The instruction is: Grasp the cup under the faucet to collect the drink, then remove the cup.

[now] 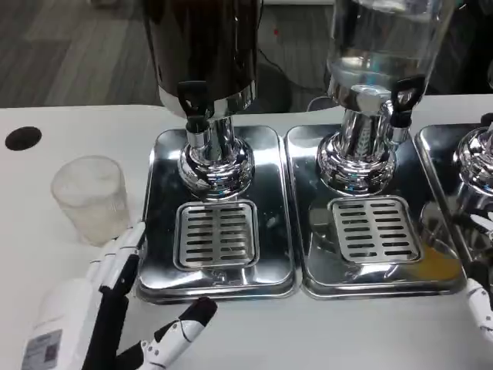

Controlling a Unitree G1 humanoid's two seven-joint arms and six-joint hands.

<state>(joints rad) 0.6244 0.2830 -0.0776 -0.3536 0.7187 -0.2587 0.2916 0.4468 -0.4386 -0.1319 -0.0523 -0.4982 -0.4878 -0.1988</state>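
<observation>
I've got the cup [90,199] sitting on the table left of the drip tray [218,254], not yet under the faucet [196,108], w/ left hand [115,308] just below it, fingers apart & empty for the grab; right hand [481,297] at frame edge, can't tell its state.

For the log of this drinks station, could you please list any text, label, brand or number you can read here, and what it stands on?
No text can be read.
Label on the back of the left hand: a grey sticker with dark marks, too blurred to read.
Dark dispenser, clear dispenser, cup and drip trays: no lettering visible.
</observation>
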